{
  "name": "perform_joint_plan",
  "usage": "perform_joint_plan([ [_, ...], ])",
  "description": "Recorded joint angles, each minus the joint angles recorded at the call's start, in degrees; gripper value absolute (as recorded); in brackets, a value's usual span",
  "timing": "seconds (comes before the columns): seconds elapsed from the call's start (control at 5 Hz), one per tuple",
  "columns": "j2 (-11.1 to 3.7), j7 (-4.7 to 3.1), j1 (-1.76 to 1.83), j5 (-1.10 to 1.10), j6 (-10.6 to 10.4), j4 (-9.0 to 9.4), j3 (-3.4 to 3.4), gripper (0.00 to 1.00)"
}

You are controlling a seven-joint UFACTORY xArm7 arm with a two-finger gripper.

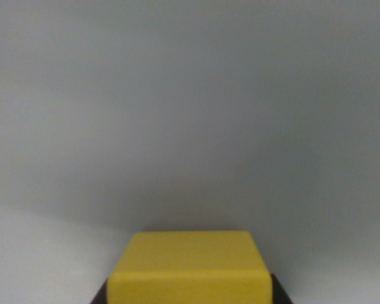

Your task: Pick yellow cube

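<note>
Hidden: the bottom edge is cutting off the yellow cube (189,269) | Gripper (189,296): only dark finger bits are peeking out left and right, pinching the cube | Place: near, middle, over a plain grey surface (190,114)

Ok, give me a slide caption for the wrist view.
Solid yellow cube at bottom centre between two dark jaws, against a plain grey surface.

- A plain grey surface (190,114) is filling nearly the whole wrist view, blurred and bearing no marks.
- A broad soft shadow is lying across its far and middle parts, darkening toward the near centre.
- A paler, brighter patch (38,259) is showing at the near left, its edge slanting down toward the right.
</note>
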State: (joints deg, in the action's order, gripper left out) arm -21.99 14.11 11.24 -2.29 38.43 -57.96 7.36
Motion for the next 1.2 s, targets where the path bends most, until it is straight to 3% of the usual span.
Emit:
perform_joint_plan([
  [1.2, 1.04, -0.08, -0.06, 0.18, 2.91, -1.88, 0.07, 1.0],
])
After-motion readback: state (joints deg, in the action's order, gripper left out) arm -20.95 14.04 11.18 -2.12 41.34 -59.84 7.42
